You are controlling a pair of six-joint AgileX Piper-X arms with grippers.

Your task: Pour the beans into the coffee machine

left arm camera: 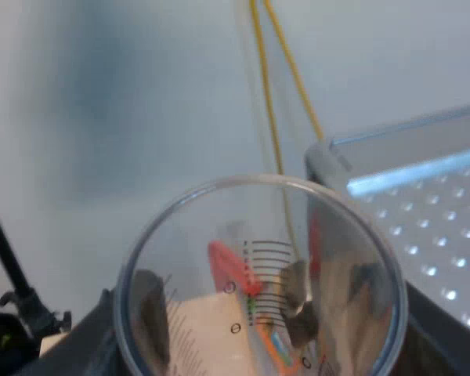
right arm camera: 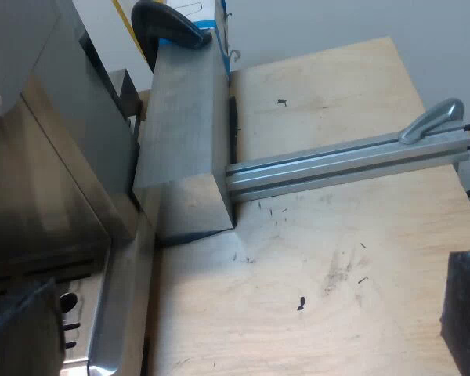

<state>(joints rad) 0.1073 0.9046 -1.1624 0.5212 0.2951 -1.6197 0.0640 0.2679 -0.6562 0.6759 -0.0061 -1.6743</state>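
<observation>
Plywood tabletop [right arm camera: 337, 196] underlies right tool's [right arm camera: 243, 321] spread fingers [right arm camera: 464, 313]; left tool [left arm camera: 262, 345] grips measuring glass [left arm camera: 260, 270].

You were in a lab or workshop, by the look of it. Beside the coffee machine [right arm camera: 55, 196] lay a bare plywood board [right arm camera: 337, 258], scuffed and flecked. Near the machine, a grey metal block [right arm camera: 184, 133] met an aluminium rail [right arm camera: 337, 164] with a clamp lever [right arm camera: 431, 121]. Beyond the machine was a plain pale wall [right arm camera: 313, 23].

right fingers [right arm camera: 462, 309]: black, blocky, rough-faced | left fingers [left arm camera: 90, 341]: dark grey, flat-sided
</observation>
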